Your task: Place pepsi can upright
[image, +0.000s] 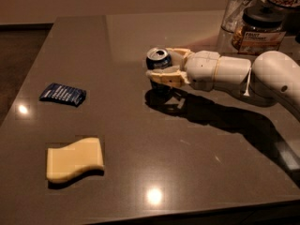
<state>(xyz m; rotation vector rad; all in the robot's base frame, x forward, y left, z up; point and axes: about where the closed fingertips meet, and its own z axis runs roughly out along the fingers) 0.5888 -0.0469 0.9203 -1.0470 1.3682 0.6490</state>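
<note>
The pepsi can (158, 59), blue with a silver top and pull tab facing up, is upright at the middle of the dark table (154, 149). My gripper (160, 63) reaches in from the right and is opening around the can, one cream finger (166, 75) on its near side and the other on its far side. The can's lower part shows below the near finger, but I cannot tell whether it rests on the table or hangs just above it.
A flat dark-blue snack packet (62, 93) lies at the left. A yellow sponge (74, 159) lies at the front left. A clear glass (236, 11) and a dark-lidded jar (258, 28) stand at the back right, behind my arm.
</note>
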